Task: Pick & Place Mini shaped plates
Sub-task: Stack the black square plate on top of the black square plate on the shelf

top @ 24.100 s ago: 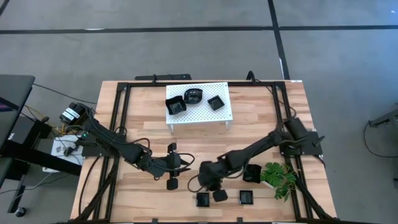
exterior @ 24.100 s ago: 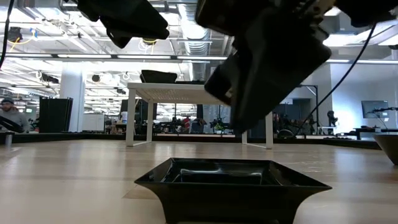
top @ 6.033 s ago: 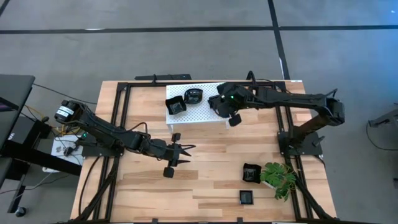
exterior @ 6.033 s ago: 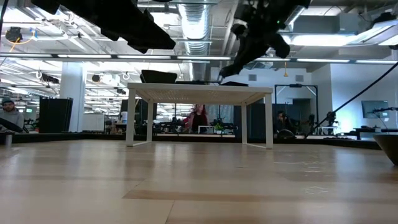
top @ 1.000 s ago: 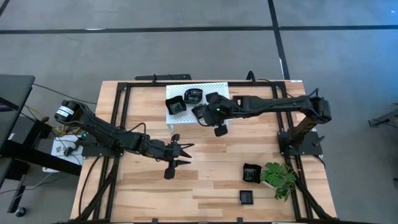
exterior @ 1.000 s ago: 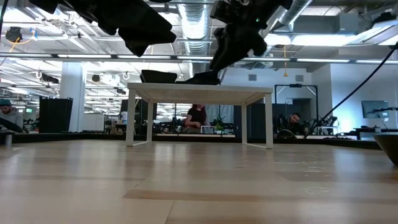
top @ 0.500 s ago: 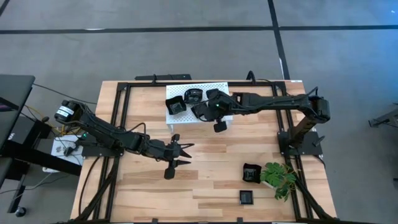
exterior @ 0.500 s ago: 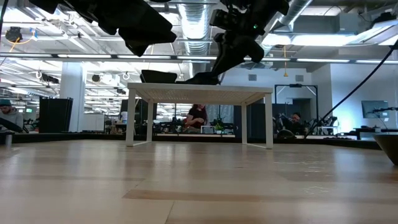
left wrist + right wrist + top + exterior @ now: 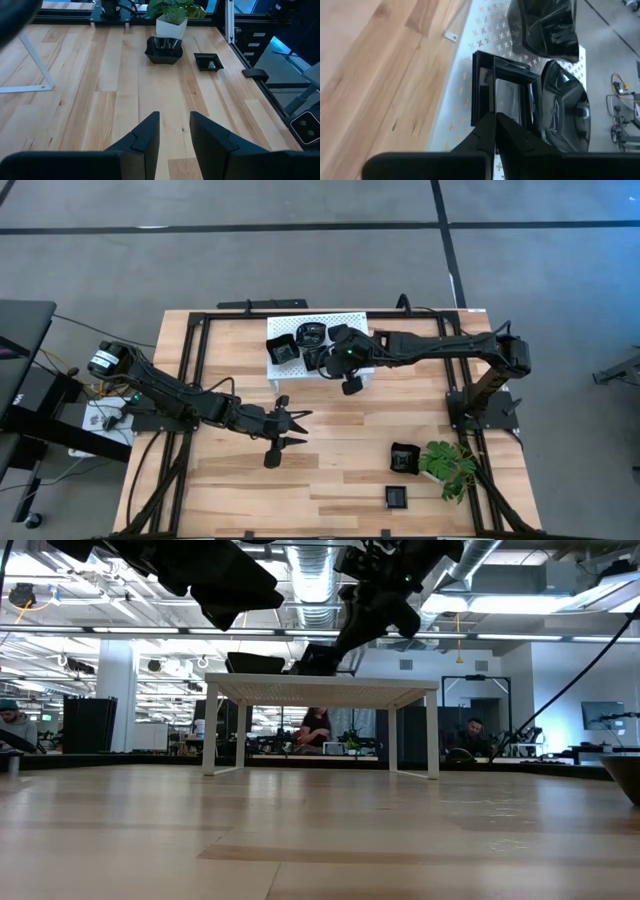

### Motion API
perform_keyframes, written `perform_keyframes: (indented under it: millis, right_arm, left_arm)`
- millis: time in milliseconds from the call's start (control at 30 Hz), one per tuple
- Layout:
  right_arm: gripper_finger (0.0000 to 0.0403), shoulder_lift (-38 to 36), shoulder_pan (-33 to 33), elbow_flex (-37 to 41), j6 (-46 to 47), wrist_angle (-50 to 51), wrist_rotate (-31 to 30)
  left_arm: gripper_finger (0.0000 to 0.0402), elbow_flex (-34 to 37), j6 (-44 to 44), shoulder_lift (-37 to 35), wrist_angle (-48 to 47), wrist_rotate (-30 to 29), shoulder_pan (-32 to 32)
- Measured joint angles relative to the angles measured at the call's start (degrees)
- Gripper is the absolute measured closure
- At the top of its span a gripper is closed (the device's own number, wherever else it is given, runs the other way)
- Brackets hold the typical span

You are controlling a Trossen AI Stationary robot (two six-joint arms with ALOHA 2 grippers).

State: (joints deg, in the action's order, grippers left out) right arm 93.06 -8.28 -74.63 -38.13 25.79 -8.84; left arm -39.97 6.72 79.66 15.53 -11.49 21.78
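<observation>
A: High view?
B: Right gripper (image 9: 322, 361) over white rack (image 9: 360, 360), at the stack of mini shaped plates (image 9: 283, 350). Left gripper (image 9: 303, 428) mid-table, well apart from them; right arm is nearer.

A: Low view?
B: Right gripper's tip meets a dark plate on the rack top.

A: Right wrist view?
B: Fingers (image 9: 485, 131) pressed together on near rim of a square plate (image 9: 507, 95); plate lies straight ahead, rounded one just beside.

A: Left wrist view?
B: Fingers (image 9: 146, 131) spread, holding nothing. Two plates (image 9: 163, 49) far ahead by plant (image 9: 175, 7).
</observation>
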Motion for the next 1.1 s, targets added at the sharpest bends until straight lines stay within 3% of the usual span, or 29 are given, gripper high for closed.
perform_keyframes:
  millis: [433, 600, 1100]
  right_arm:
    - [0.0401, 0.0, 0.0, 0.0, 0.02, -2.9, 0.06]
    - [0.04, 0.0, -0.06, 0.0, 0.04, -2.94, 4.87]
    - [0.039, 0.0, -1.29, 0.0, 0.12, -2.91, 4.35]
  left_arm:
    - [0.0293, 0.0, 0.0, 0.0, -0.02, -0.01, 0.0]
    - [0.0293, 0.0, 0.0, 0.0, -0.02, -0.02, 0.0]
    - [0.0293, 0.0, 0.0, 0.0, 0.0, 0.0, -0.02]
